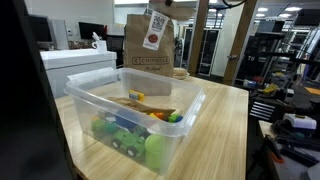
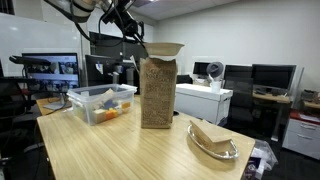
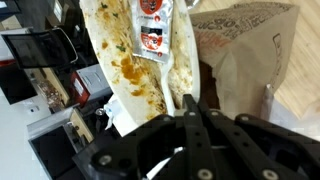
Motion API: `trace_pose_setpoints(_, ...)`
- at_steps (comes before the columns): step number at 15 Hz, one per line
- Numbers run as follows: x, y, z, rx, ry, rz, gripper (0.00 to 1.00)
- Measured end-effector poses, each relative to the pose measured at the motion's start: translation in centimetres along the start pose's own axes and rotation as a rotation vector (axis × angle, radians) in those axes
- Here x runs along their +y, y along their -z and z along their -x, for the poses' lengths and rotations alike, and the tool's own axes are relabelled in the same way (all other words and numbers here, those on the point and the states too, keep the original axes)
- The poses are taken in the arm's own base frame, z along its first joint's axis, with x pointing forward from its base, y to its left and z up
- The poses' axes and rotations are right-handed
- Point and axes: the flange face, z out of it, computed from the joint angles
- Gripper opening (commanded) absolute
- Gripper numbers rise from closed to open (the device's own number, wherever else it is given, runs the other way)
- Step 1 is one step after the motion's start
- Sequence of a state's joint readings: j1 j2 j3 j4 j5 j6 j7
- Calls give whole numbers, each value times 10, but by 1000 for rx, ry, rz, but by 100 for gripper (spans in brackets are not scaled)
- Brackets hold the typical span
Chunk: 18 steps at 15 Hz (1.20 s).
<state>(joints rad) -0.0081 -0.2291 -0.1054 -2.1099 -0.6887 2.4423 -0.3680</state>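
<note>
Arm (image 2: 88, 8) angled down over paper bag (image 2: 158, 95) rim; claw (image 2: 138, 40) pinched shut.

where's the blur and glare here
Wrist view: the gripper looms dark and soft near the lens, the stained bowl brightly lit. In an exterior view glare streaks the clear bin; in an exterior view the paper bag stands evenly lit.

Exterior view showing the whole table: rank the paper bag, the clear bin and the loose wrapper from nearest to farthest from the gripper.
1. paper bag, its rim beside the gripper.
2. clear bin, left of the bag.
3. loose wrapper, front right.
</note>
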Motion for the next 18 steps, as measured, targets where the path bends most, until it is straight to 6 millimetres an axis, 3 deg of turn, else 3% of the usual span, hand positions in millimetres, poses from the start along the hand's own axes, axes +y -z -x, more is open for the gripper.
trace_pose_setpoints(3,-5,22,-15,91,-5,-63,2)
trace_pose_setpoints(11,0,43,-37,189,2,-131,2)
trace_pose_setpoints(18,13,39,-60,290,-43,-244,2)
